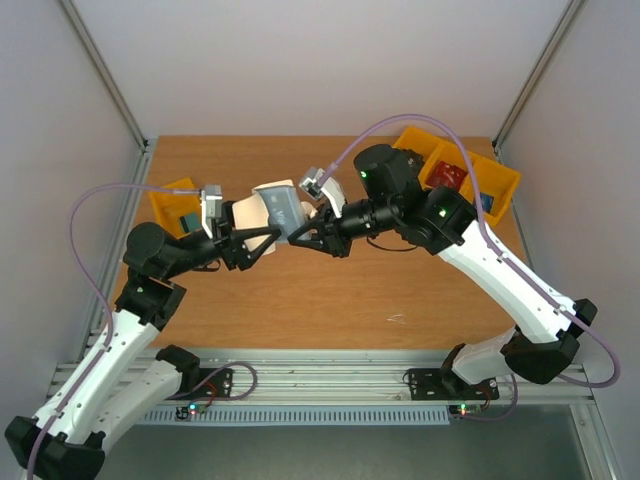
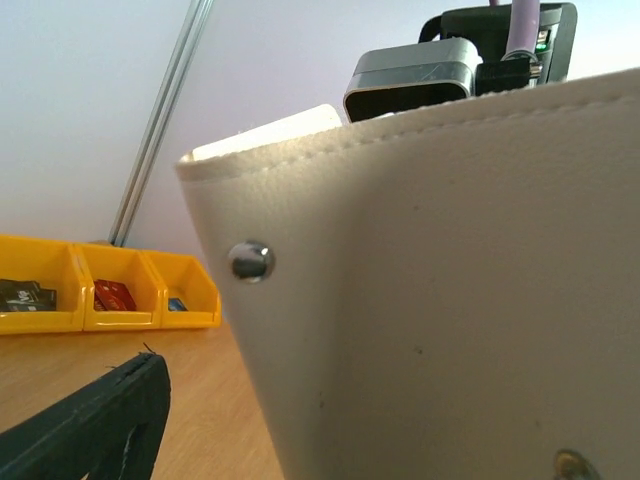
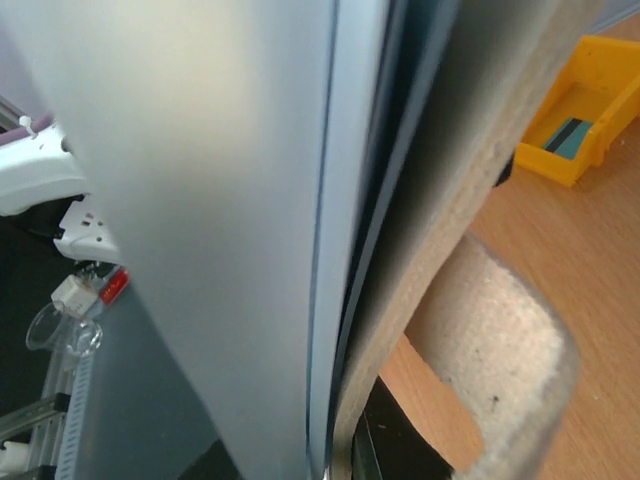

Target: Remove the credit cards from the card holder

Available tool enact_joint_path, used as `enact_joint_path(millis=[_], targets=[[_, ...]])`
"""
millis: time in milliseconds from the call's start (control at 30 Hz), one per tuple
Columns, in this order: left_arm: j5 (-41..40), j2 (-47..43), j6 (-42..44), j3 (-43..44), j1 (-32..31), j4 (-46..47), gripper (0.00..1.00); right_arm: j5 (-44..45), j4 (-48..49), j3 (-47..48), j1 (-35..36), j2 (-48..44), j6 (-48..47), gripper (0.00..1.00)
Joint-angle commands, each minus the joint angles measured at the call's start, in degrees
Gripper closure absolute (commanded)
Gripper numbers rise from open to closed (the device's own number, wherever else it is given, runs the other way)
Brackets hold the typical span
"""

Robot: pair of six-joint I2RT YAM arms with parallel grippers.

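The card holder [image 1: 277, 212] hangs in the air above the middle of the table, folded open, with a beige outer flap to the left and blue-grey pockets to the right. My right gripper [image 1: 303, 230] is shut on its right edge; in the right wrist view the holder [image 3: 230, 200] fills the frame edge-on. My left gripper [image 1: 260, 241] stands open at the holder's left side. In the left wrist view one dark finger [image 2: 100, 430] sits apart from the beige outside [image 2: 450, 300] with its snap stud. I cannot make out the credit cards; they are hidden in the holder.
A yellow bin [image 1: 172, 200] sits at the back left, just behind the left wrist. Joined yellow bins [image 1: 470, 175] with red and blue items stand at the back right. The wooden table [image 1: 330, 300] ends at a metal rail by the arm bases.
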Motion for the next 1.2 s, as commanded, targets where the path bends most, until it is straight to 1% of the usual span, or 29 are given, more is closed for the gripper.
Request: enact_joint_path(millis=[0,100,233,267,333,400,433,467,567,600,733,833,867,933,1067,1167], targets=[[-1.64,1.0,-2.19,0.88,0.28,3.7,0.25,-4.72,-3.72,2.54,3.32,0.82,-5.37,0.99],[-0.93,0.22,-1.46,0.36,0.28,3.13,0.55,-6.87,-3.85,2.2,4.09,0.75,-6.31,0.99],[1.29,0.37,-0.83,0.52,0.28,4.12,0.91,-7.51,-3.54,3.2,4.09,0.87,-6.32,0.99],[1.02,0.39,-0.87,0.36,0.28,4.41,0.99,-7.57,-3.74,3.51,4.09,0.93,-6.55,0.99],[0.1,-0.47,-0.84,-0.22,0.28,4.48,1.0,-7.54,-3.71,3.24,4.09,0.34,-6.93,0.97],[0.47,-1.86,-0.57,-0.75,0.43,4.25,1.0,-5.96,-3.45,3.02,4.05,-0.91,-6.95,0.8],[0.81,-2.43,-0.42,-0.76,0.58,4.1,1.0,-5.14,-3.43,3.12,3.94,-1.89,-6.98,0.69],[1.12,-2.72,-0.52,-0.64,0.69,4.09,1.0,-4.32,-3.39,3.25,3.66,-2.63,-6.85,0.6],[2.45,-2.5,-1.53,-0.06,0.79,5.44,1.0,-3.14,-3.9,3.5,1.96,-4.73,-7.0,0.43],[2.96,-2.48,-1.88,-0.07,0.78,6.38,1.0,-2.7,-4.36,3.55,1.18,-5.26,-7.14,0.41],[4.07,-3.75,-1.48,-0.64,0.74,6.51,1.0,-2.02,-5.05,6.1,-2.53,-5.92,-6.36,0.4],[4.8,-3.65,-1.14,-0.39,0.78,6.19,1.0,3.61,-4.28,9.49,-3.25,-4.45,-3.33,0.37],[4.55,-3.45,-1.09,-0.44,0.78,6.41,1.0,5.06,-3.88,10.47,-3.21,-3.28,-1.91,0.39],[3.75,-3.64,-0.88,-0.82,0.75,6.74,1.0,4.46,-3.12,11.01,-3.01,-1.76,-0.69,0.41],[4.04,-3.77,-0.78,-0.8,0.74,5.65,1.0,6.92,-1.86,11.34,-2.24,0.3,0.52,0.41],[4.01,-3.39,-0.74,-0.51,0.76,6.11,1.0,7.3,-1.18,11.93,-2.23,1.33,1.61,0.45]])
